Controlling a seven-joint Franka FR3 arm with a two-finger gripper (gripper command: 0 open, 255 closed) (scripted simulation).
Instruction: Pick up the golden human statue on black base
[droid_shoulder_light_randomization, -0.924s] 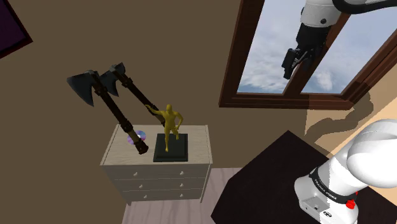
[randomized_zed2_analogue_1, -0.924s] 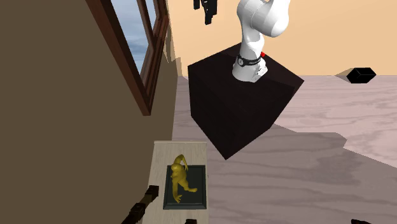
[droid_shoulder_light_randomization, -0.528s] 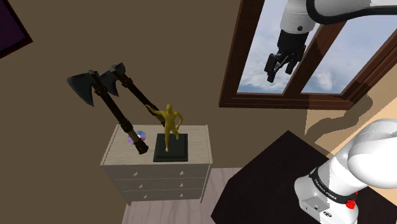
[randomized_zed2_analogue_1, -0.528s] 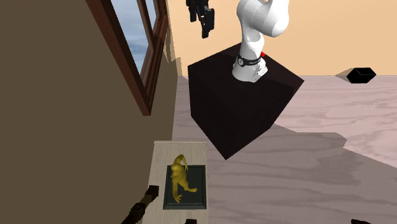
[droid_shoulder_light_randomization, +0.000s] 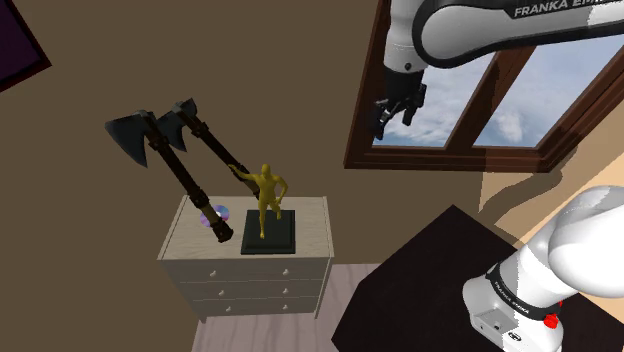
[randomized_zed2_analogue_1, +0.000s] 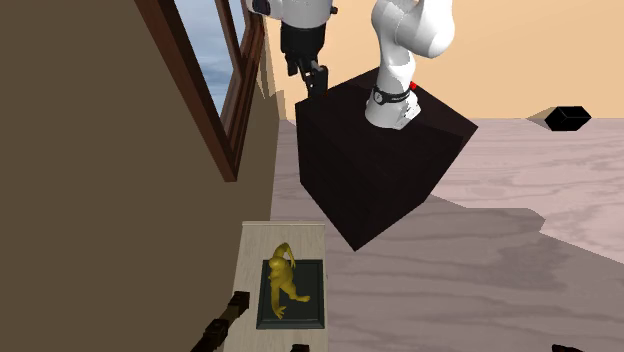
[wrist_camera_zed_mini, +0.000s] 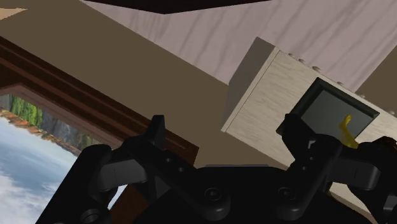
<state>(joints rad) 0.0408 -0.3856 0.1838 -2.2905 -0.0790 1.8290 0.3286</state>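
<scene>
The golden human statue (droid_shoulder_light_randomization: 266, 192) stands upright on its square black base (droid_shoulder_light_randomization: 270, 240), in the lower middle of the shoulder view. It sits on top of a pale dresser (droid_shoulder_light_randomization: 305, 215) with drawers, which is set against a brown wall. Two dark axes (droid_shoulder_light_randomization: 150, 140) lean beside it, heads up at the left and handles slanting down to the dresser top. One handle passes just behind the statue's raised arm. A small purplish disc (droid_shoulder_light_randomization: 215, 213) lies near the base. My gripper (droid_shoulder_light_randomization: 388, 118) hangs high in the upper right of centre of that view, in front of a wood-framed window (droid_shoulder_light_randomization: 470, 95) showing cloudy sky, and well apart from the statue. In the second exterior view, the statue (randomized_zed2_analogue_1: 282, 280) is at the bottom, left of centre. My gripper (randomized_zed2_analogue_1: 312, 78) is near the top, beside the dark box stand (randomized_zed2_analogue_1: 370, 170). In the wrist view, my fingers (wrist_camera_zed_mini: 156, 130) stand wide apart with nothing between them. A sliver of the gold figure (wrist_camera_zed_mini: 347, 129) shows over its base on the dresser beyond one fingertip.
</scene>
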